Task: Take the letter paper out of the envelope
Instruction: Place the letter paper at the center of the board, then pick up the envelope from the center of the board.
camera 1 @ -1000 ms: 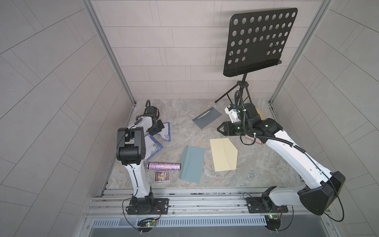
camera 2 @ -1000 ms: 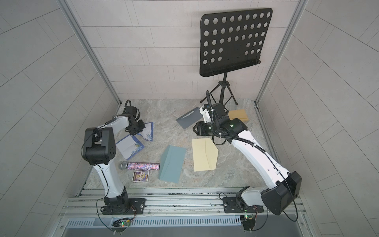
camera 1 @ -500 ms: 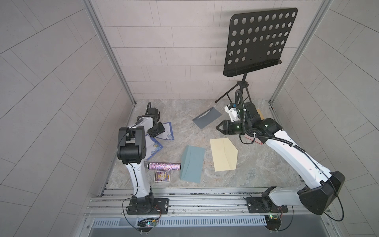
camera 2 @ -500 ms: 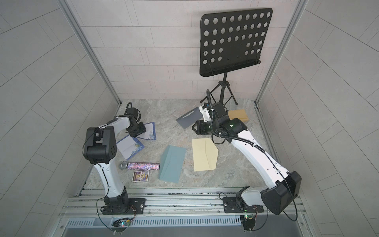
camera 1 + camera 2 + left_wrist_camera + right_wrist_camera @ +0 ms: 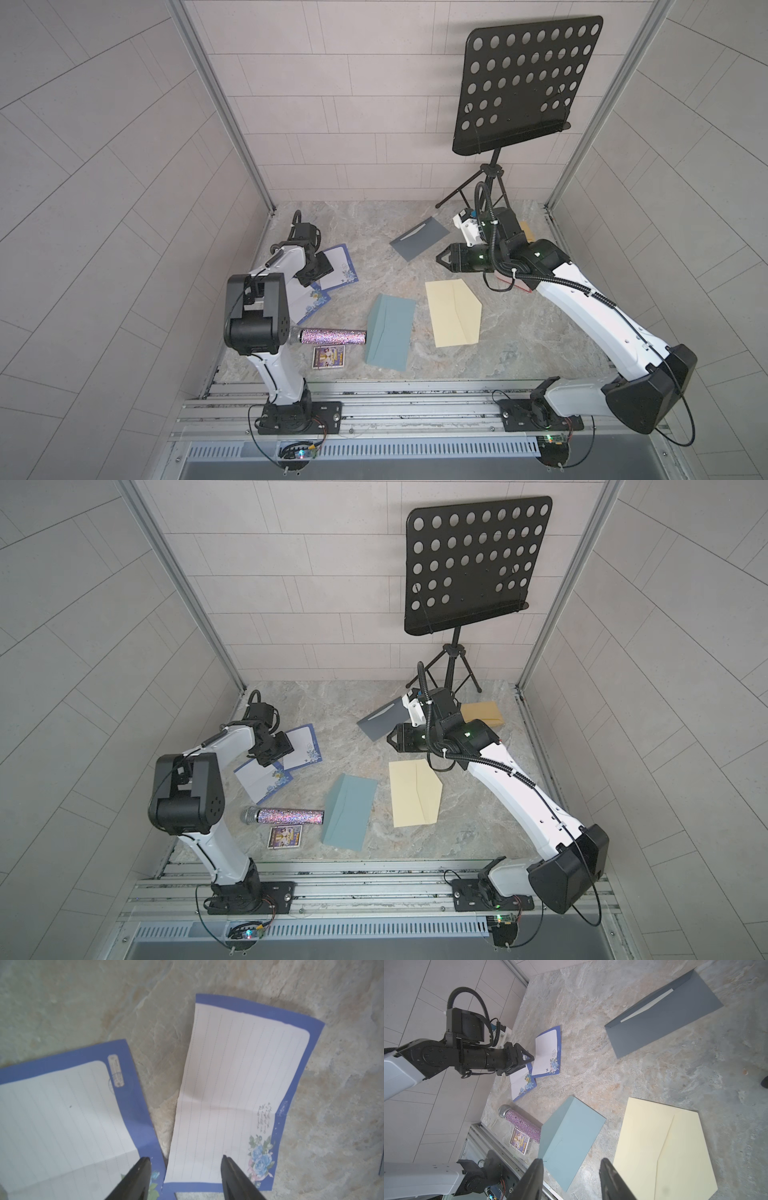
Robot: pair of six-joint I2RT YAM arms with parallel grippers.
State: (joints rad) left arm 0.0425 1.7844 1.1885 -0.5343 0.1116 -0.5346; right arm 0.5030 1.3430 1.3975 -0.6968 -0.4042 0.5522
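Note:
Two blue-bordered letter papers lie flat at the left: one (image 5: pixel 338 266) (image 5: pixel 234 1095) and one nearer the rail (image 5: pixel 309 297) (image 5: pixel 58 1122). My left gripper (image 5: pixel 322 266) (image 5: pixel 185 1159) hovers open just over the first sheet's end, holding nothing. A grey envelope (image 5: pixel 419 239) (image 5: pixel 662 1014) lies at the back with a pale strip (image 5: pixel 648 1004) showing at its opening. A teal envelope (image 5: pixel 390 332) and a cream envelope (image 5: pixel 453 318) lie in the middle. My right gripper (image 5: pixel 441 257) (image 5: pixel 571 1160) hangs open and empty above the table, between the grey and cream envelopes.
A glittery microphone (image 5: pixel 332 336) and a small printed card box (image 5: pixel 328 357) lie by the teal envelope's left edge. A black music stand (image 5: pixel 494 174) rises at the back right. A tan envelope (image 5: pixel 482 712) lies behind the right arm. Side walls stand close to both arms.
My left gripper has gone from shut to open and let go of the letter paper, which now lies on the table. The right arm has not moved.

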